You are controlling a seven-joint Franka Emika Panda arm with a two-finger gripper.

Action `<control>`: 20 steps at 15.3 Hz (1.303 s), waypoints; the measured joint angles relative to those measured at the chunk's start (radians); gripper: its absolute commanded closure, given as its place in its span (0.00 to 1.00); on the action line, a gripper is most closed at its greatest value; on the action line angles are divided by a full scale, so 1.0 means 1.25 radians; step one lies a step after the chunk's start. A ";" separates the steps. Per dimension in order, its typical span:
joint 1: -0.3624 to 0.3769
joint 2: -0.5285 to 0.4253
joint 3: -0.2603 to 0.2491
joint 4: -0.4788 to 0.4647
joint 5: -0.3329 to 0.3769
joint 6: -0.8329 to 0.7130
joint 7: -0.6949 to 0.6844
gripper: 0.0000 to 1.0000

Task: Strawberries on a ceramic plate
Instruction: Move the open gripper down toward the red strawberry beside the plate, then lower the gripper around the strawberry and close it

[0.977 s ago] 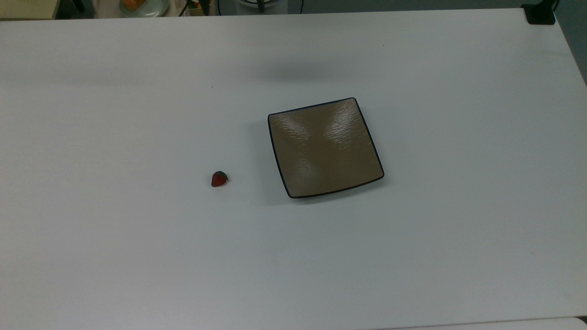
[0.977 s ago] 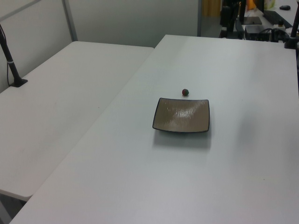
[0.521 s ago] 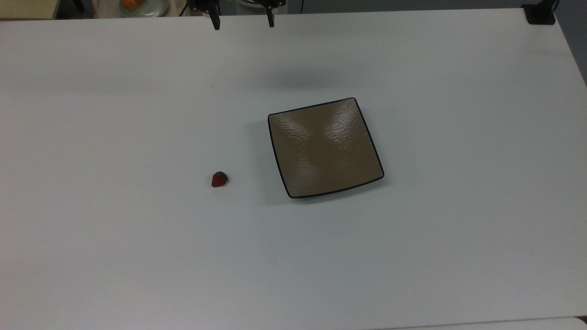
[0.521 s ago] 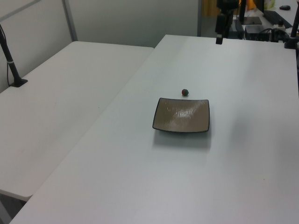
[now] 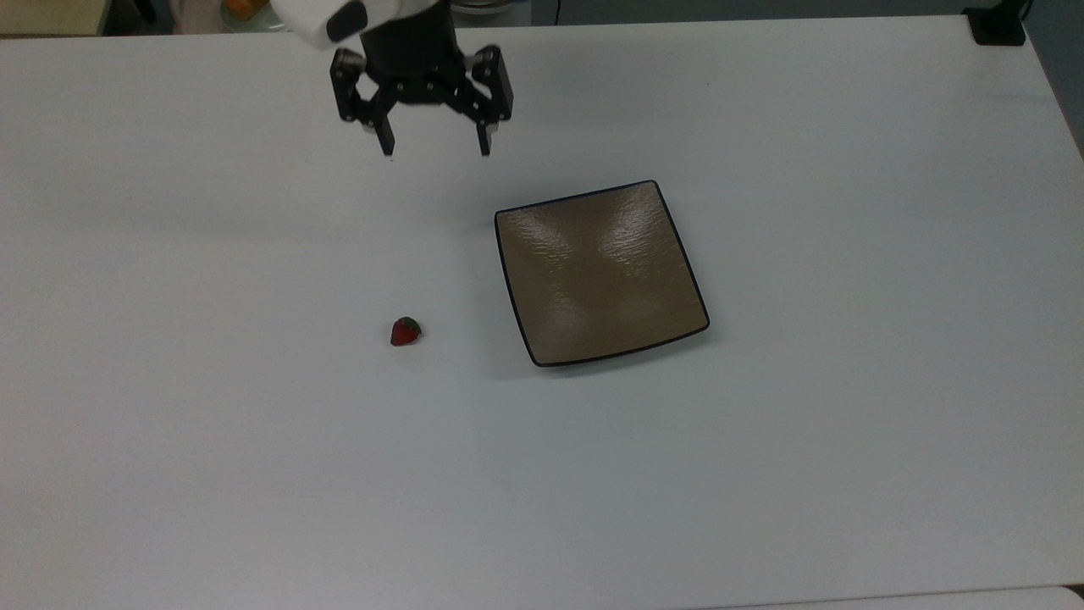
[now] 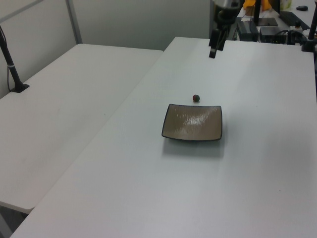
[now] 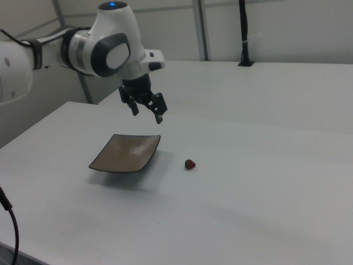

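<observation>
top view — gripper (image 5: pixel 436 152) fingers spread, holding nothing, strawberry (image 5: pixel 405 331) lower in the picture, just left of the plate (image 5: pixel 600 273) | left view — strawberry (image 6: pixel 196 98) at plate's (image 6: pixel 192 122) far edge | right view — strawberry (image 7: pixel 190 164) sits on the table right of plate (image 7: pixel 126 153)

We see a white arm (image 7: pixel 66 49) of rounded, glossy segments with grey bands at the joints and a large grey disc on the side of the wrist housing. A small blue light sits at its 12 o'clock. Below it hangs a black pincer (image 7: pixel 146 113) with angular linkages, silver screws at the pivots and two thin dark fingers (image 5: pixel 388 140).
</observation>
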 measured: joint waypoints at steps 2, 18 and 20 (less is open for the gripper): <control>-0.007 0.028 0.000 0.000 0.000 0.032 -0.001 0.00; -0.040 0.239 0.000 -0.001 -0.004 0.267 -0.010 0.00; -0.040 0.258 0.000 -0.001 -0.004 0.285 -0.010 0.00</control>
